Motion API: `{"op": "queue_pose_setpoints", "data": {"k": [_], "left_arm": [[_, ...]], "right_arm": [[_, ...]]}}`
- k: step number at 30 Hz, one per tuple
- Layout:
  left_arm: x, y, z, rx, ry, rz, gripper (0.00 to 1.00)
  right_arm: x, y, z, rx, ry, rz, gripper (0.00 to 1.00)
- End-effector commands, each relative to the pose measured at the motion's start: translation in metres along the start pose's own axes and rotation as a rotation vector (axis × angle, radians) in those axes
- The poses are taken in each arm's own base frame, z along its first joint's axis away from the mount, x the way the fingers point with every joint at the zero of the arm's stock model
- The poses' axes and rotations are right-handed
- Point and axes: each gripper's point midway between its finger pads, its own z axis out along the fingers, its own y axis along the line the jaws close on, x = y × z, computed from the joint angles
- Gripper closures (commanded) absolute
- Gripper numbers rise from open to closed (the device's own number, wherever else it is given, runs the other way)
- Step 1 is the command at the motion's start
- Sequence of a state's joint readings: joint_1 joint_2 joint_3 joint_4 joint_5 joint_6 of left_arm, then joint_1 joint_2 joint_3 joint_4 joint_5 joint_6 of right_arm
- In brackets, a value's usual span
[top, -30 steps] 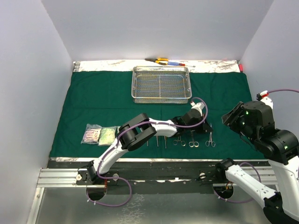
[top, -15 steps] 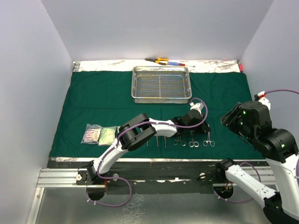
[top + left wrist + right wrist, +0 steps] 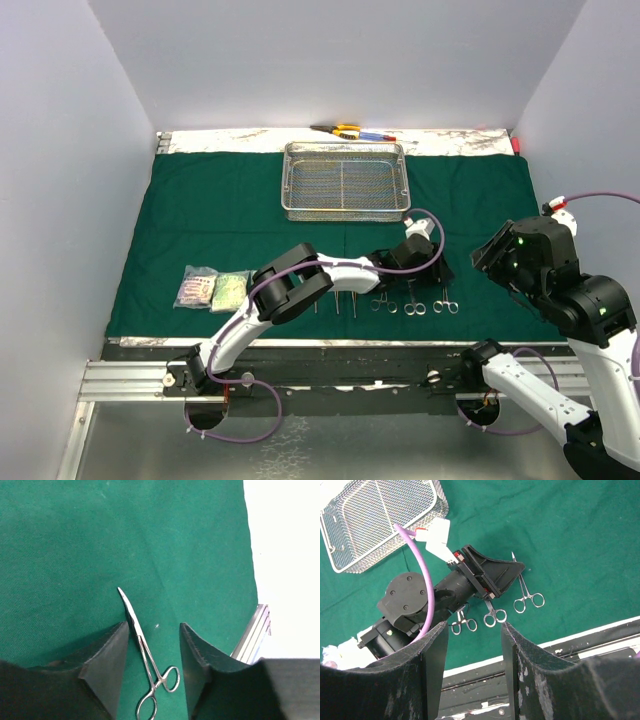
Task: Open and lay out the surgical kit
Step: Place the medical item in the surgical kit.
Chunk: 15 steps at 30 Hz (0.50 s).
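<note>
The dark green cloth (image 3: pixel 230 210) lies spread flat. On it stand the steel mesh tray (image 3: pixel 345 180) at the back and clear packets (image 3: pixel 210 290) at the front left. Slim forceps (image 3: pixel 345 301) and three clamps (image 3: pixel 414 302) lie in a row near the front edge. My left gripper (image 3: pixel 152 626) is low over that row and open. One clamp (image 3: pixel 145 655) lies flat on the cloth between its fingers, touching neither. My right gripper (image 3: pixel 472 627) hangs open and empty, raised at the right, looking down on the left gripper (image 3: pixel 492 575) and the clamps (image 3: pixel 527 594).
A yellow-handled tool (image 3: pixel 345 129) and pens (image 3: pixel 378 135) lie on the white strip behind the tray. The cloth's front edge (image 3: pixel 250 580) and the metal rail (image 3: pixel 255 635) are close to the left gripper. Grey walls enclose the table.
The left gripper's jaws have gone from shut to open, leaving the clamp lying on the cloth. The right arm has shifted only slightly.
</note>
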<state>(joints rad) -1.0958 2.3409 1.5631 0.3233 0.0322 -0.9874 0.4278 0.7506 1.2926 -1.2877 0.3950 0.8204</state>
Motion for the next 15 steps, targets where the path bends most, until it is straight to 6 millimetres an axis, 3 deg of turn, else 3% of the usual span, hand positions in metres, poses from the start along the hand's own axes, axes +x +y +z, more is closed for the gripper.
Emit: {"op": "queue_pose_setpoints", "data": {"k": [1, 10, 15], "left_arm": [[-0.005, 0.025, -0.009, -0.153, -0.001, 0.018, 0.48], [-0.034, -0.003, -0.035, -0.197, -0.032, 0.052, 0.44], [-0.074, -0.029, -0.084, -0.239, -0.118, 0.171, 0.4]], "right_arm": [[0.002, 0.001, 0.001, -0.005, 0.008, 0.015, 0.49], [-0.003, 0.004, -0.002, -0.031, -0.015, 0.029, 0.49], [-0.013, 0.012, -0.006, -0.063, -0.048, 0.025, 0.49]]}}
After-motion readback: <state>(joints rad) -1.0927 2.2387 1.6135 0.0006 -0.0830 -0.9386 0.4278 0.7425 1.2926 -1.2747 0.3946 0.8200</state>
